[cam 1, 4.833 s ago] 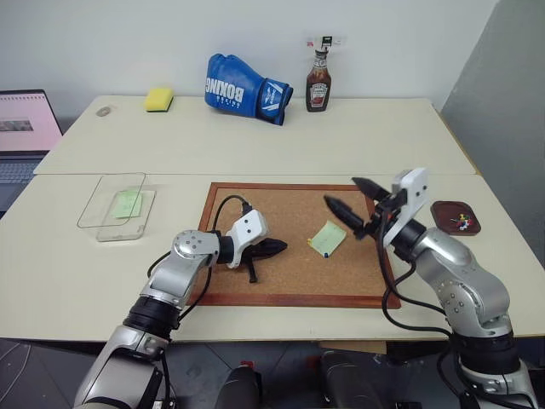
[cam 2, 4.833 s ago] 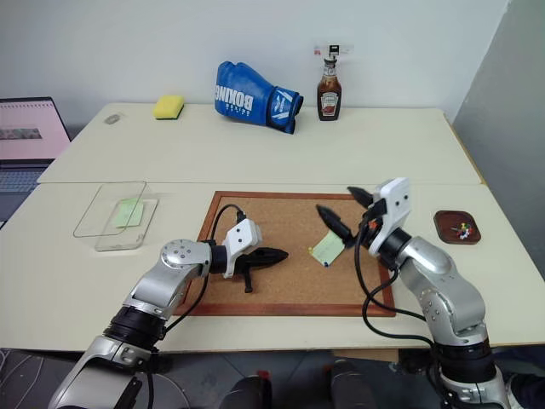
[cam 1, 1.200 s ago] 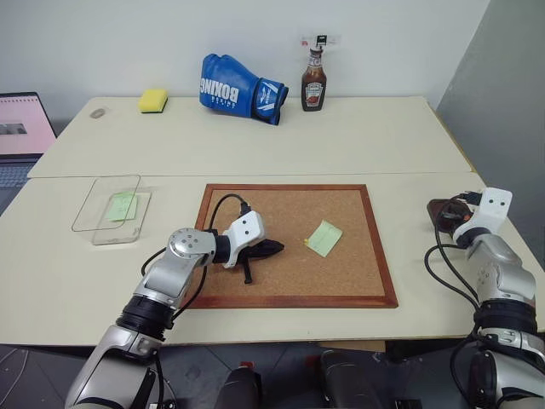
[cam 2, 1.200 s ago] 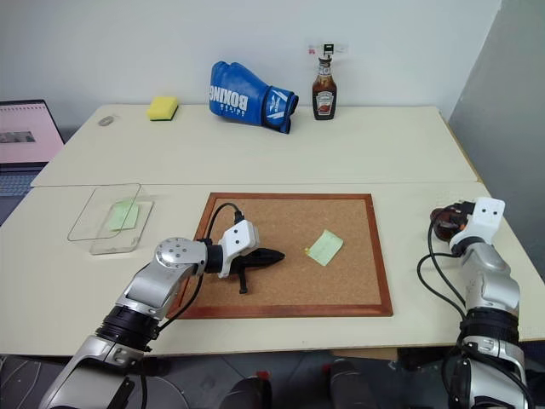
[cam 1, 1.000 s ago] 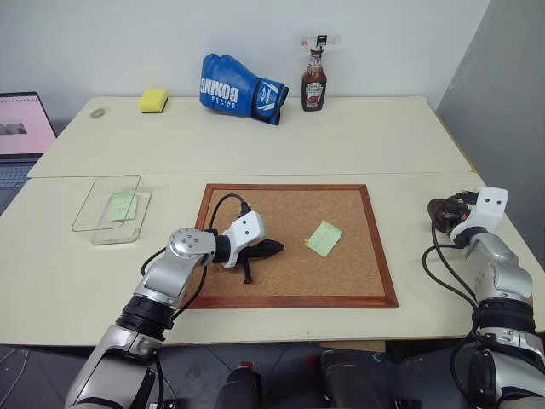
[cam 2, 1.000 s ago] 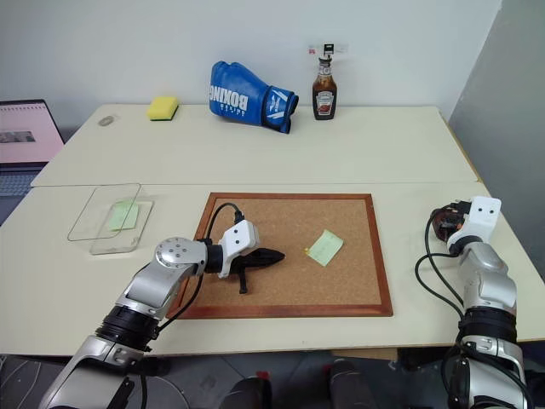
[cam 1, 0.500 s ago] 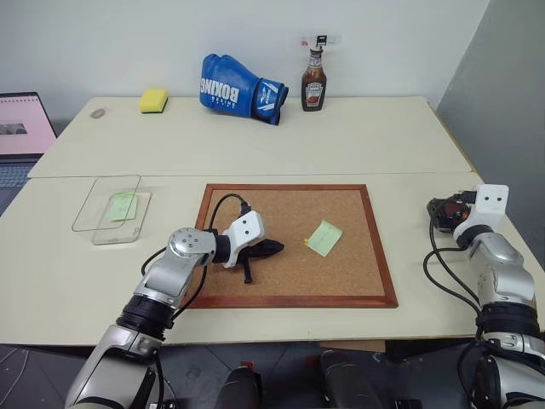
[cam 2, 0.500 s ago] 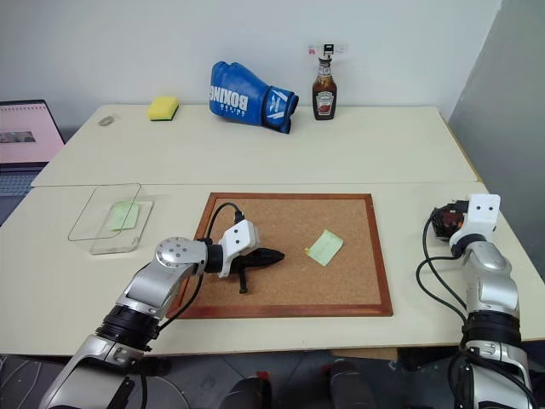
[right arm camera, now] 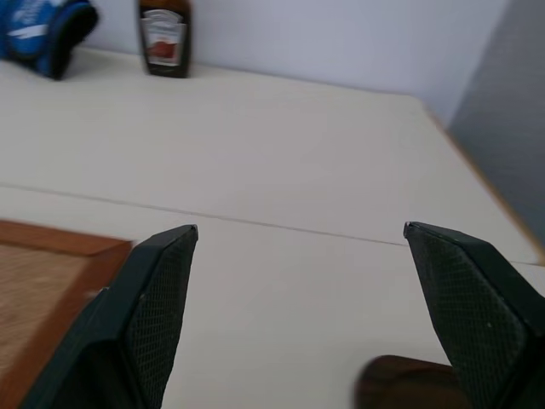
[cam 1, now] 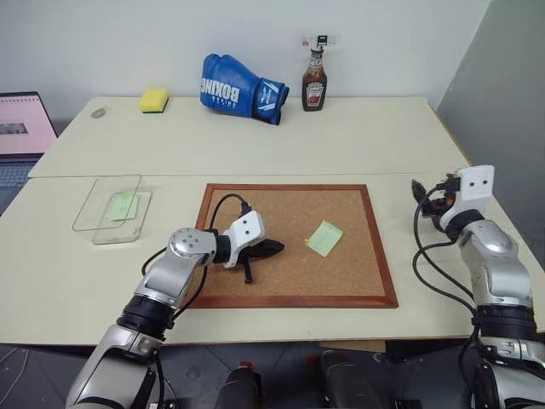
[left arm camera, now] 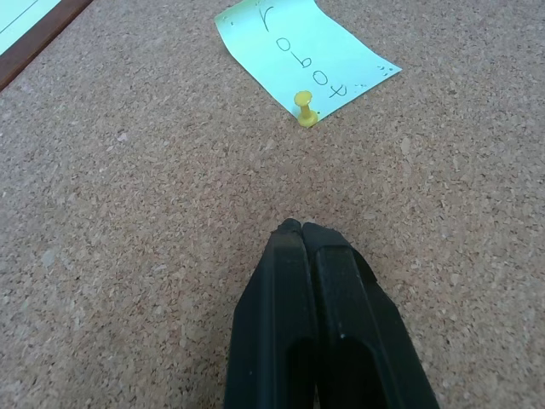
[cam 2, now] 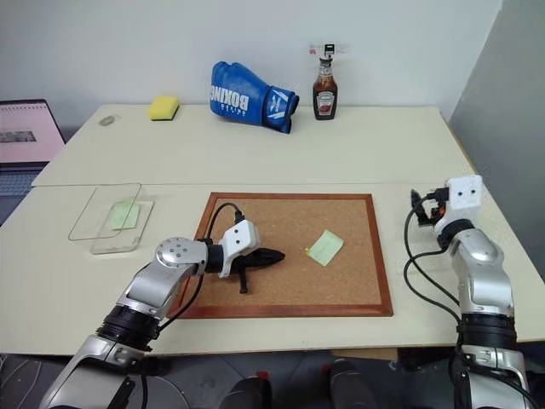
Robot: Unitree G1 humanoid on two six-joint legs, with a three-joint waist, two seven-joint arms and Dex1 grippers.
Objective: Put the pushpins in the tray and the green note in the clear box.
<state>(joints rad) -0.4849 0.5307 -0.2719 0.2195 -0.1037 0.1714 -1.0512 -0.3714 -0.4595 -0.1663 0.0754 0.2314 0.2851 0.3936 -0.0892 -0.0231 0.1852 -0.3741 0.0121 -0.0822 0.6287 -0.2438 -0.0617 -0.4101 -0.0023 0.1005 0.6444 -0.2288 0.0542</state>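
Your right gripper [right arm camera: 298, 281] gapes empty beside the tray [right arm camera: 409, 383]; the left gripper [left arm camera: 302, 232] is closed, empty. A yellow pin [left arm camera: 304, 108] at its 9 o'clock fixes the note [cam 1: 324, 238]; pull the note first and it tears.

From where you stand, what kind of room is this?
Probably an office or lab test bench, not a home: plain cream tables against a bare wall, an open laptop at the edge, and unrelated props, a blue boxing glove beside a brown sauce bottle.
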